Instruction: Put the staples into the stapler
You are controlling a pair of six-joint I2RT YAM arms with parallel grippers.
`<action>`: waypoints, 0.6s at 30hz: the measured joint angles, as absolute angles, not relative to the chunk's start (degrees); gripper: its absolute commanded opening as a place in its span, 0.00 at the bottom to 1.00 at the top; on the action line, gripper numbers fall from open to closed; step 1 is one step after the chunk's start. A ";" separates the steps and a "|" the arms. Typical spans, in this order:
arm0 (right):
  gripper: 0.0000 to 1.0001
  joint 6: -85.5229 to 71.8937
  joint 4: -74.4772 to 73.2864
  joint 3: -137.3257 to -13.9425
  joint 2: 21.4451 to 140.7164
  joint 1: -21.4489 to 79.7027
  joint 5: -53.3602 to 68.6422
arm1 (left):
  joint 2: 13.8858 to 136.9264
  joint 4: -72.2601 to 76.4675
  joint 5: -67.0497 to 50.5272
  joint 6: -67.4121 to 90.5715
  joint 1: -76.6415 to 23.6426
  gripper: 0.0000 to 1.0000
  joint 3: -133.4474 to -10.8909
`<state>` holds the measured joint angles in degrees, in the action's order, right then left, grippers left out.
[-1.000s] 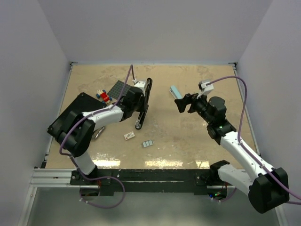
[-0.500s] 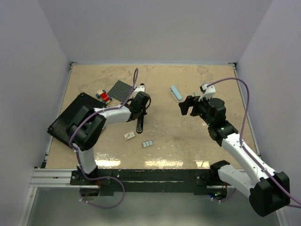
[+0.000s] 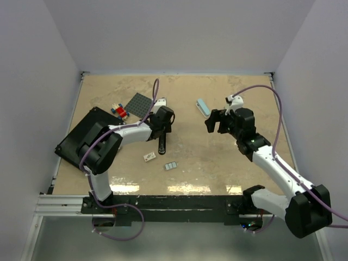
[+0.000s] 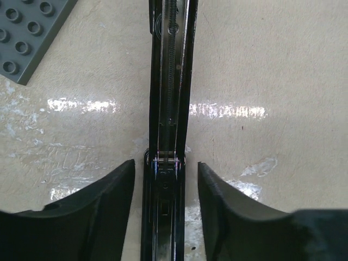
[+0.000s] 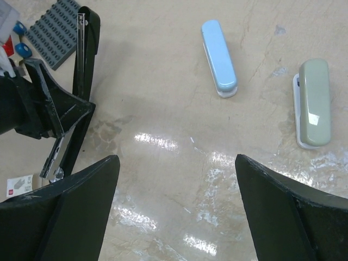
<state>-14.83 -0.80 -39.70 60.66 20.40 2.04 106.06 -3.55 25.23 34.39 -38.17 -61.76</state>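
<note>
Black stapler (image 3: pixel 161 143) lay opened on the table (image 3: pixel 217 163), left of centre, long axis running near to far. The left wrist view looked straight down into its magazine channel, where a coiled spring on a rod ran along the length. Could not tell whether any staples sat inside. The staples (image 3: pixel 171 166) — a small ribbed grey-blue block — lay flat on the table, just near-right of the stapler's near end and apart from it. A little white box (image 3: pixel 149 156) lay to their left, also apart.

Left gripper (image 3: pixel 163 119): arm reached in from the near left, wrist pointing down over the stapler's far part. Jaws were parted, one finger (image 4: pixel 103 209) on each side of the stapler body. A thin strip of table showed between each pad and the body — straddling, not clamping.

Right gripper (image 3: pixel 216 120): arm stretched from the near right, held above the table right of centre. Jaws were spread wide with nothing between them.

Only the right wrist view showed a green stapler (image 5: pixel 314 103), lying right of the light-blue stapler (image 5: pixel 218 57), both closed. The top view showed the blue one alone. A grey studded plate (image 3: pixel 138 103) and coloured bricks (image 3: pixel 118 111) sat far-left of the black stapler.
</note>
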 measured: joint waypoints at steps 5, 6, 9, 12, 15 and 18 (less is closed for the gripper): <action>0.93 -13.30 -3.60 -46.96 68.36 20.40 1.80 | 102.13 -4.08 25.58 35.38 -38.17 0.83 -60.80; 0.93 -12.86 -4.36 -49.21 70.83 20.40 1.56 | 100.95 -4.16 25.58 35.33 -38.17 0.87 -60.45; 0.92 -11.79 -7.16 -56.38 78.61 20.40 0.97 | 95.88 -4.47 25.58 35.24 -38.17 0.95 -58.98; 0.91 -10.33 -10.37 -66.37 88.97 20.40 -0.01 | 88.07 -4.67 25.52 34.61 -38.17 0.99 -55.92; 0.89 -8.71 -13.82 -74.70 97.65 20.40 -1.08 | 79.15 -4.36 24.84 32.56 -38.17 1.00 -52.16; 0.86 -7.09 -17.47 -83.05 106.08 20.40 -2.42 | 71.42 -3.99 23.59 29.78 -38.17 1.00 -48.62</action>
